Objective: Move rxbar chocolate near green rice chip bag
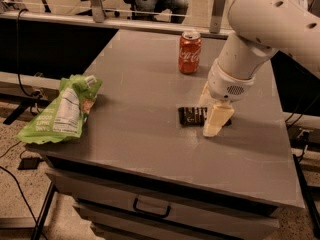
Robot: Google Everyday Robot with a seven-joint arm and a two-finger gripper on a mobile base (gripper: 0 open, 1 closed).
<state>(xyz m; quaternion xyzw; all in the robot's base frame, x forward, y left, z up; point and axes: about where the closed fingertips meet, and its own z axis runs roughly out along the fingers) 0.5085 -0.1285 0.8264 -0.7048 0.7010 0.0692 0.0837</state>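
The rxbar chocolate (192,116) is a flat dark wrapper with white lettering, lying on the grey table (140,84) right of centre. My gripper (206,119) hangs from the white arm, down at the bar's right end, and is open. One cream finger (218,120) stands in front of the bar and hides part of its right half. The other finger (204,96) is behind the bar. The green rice chip bag (62,109) is a lime-green wrinkly bag with a white label. It lies at the table's left edge, far left of the bar and gripper.
A red soda can (190,52) stands upright behind the bar toward the back of the table. The table has a drawer with a handle (148,209) below its front edge. A rail and chairs stand beyond the back edge.
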